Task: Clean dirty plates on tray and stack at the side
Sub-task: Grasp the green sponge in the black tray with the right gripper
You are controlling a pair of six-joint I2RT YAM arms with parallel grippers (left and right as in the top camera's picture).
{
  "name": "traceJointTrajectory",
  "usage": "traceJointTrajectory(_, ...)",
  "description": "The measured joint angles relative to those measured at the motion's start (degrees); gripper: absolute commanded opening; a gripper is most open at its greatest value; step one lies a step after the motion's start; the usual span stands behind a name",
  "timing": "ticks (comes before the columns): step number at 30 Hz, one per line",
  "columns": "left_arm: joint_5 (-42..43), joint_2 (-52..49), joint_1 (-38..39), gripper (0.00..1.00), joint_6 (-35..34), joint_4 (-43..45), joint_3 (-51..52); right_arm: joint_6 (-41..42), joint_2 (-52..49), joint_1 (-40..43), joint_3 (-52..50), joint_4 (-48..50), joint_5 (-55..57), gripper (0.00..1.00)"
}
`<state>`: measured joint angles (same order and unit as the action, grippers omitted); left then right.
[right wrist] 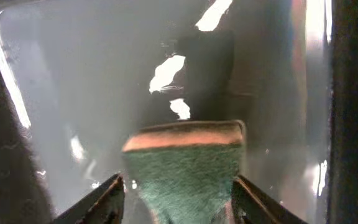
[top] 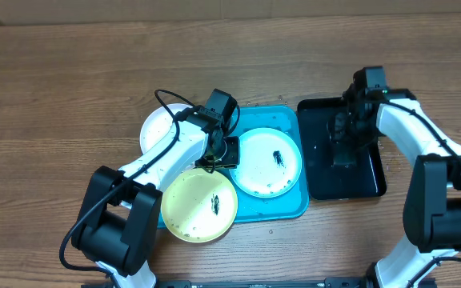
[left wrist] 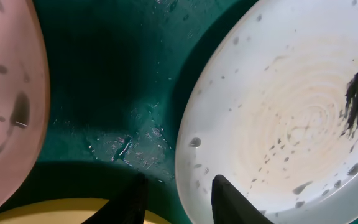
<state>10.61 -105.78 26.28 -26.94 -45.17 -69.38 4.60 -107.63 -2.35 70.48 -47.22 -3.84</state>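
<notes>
Mint-green plate (left wrist: pixel 272 124) has its rim between parted jaws of the left claw (left wrist: pixel 178 200)

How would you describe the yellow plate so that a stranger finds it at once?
Find the turquoise tray on the table. One plate lies over its near left corner. It alone is yellow; the mint plate and white plate are paler.

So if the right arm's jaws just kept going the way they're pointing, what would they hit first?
The green-faced sponge. It sits straight ahead between the right jaws, lying on the black tray. Whether they already touch its sides is unclear.
</notes>
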Motion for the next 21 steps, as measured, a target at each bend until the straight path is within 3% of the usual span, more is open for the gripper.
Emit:
traceJointTrajectory(3,0.0,0.0,0.0,0.37,0.0,-0.1,0.0,0.0,0.0,0.0,-0.5,0.3,0.4,0.26)
traceJointTrajectory(4,0.0,0.0,0.0,0.37,0.0,-0.1,0.0,0.1,0.0,0.0,-0.5,0.3,0.5,0.33)
traceJointTrajectory(5,0.0,0.0,0.0,0.37,0.0,-0.1,0.0,0.2,0.0,0.0,-0.5,0.3,0.4,0.46)
traceJointTrajectory(6,0.0,0.0,0.0,0.37,0.0,-0.1,0.0,0.2,0.0,0.0,-0.5,0.3,0.5,0.69)
traceJointTrajectory(8,0.0,0.0,0.0,0.38,0.0,-0.2,0.0,0.3,0.0,0.0,-0.5,0.0,0.3,0.80)
traceJointTrajectory(10,0.0,0.0,0.0,0.38,0.0,-0.2,0.0,0.2,0.0,0.0,-0.4,-0.9,0.1,0.77)
traceJointTrajectory(14,-0.2,0.0,0.0,0.37,0.0,-0.3,0.0,-0.2,0.0,0.0,1.0,-4.7,-0.4,0.49)
traceJointTrajectory(15,-0.2,0.0,0.0,0.37,0.0,-0.4,0.0,0.0,0.0,0.0,1.2,-5.6,-0.5,0.45)
traceJointTrajectory(21,-0.2,0.0,0.0,0.38,0.0,-0.4,0.0,0.5,0.0,0.0,1.4,-8.2,-0.4,0.49)
